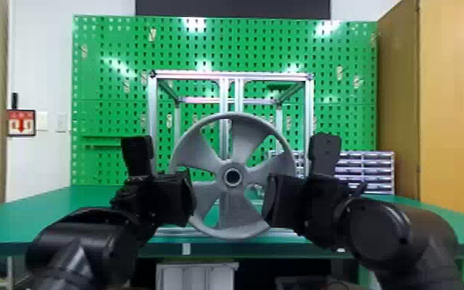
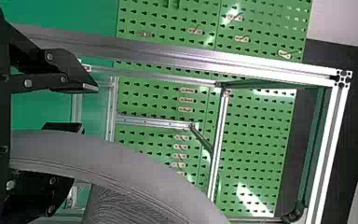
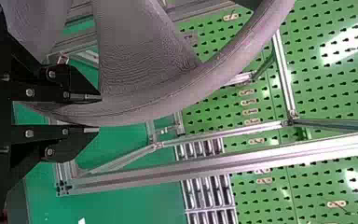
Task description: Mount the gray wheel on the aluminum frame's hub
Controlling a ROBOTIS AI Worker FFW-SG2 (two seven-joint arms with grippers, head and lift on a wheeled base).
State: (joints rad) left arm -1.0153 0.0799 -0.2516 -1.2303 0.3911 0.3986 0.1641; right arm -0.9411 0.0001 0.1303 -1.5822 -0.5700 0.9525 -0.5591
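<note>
The gray wheel stands upright before the aluminum frame, its dark center hole facing me. I cannot tell whether it sits on the hub hidden behind it. My left gripper is at the wheel's left side, my right gripper at its right side. In the left wrist view, the left gripper is partly closed, and the wheel's rim crosses over one finger. Within the right wrist view, the right gripper holds the rim between its two fingers.
The frame rests on a green table, with its posts close behind both grippers. A green pegboard rises at the back. A rack of small drawers stands at the back right.
</note>
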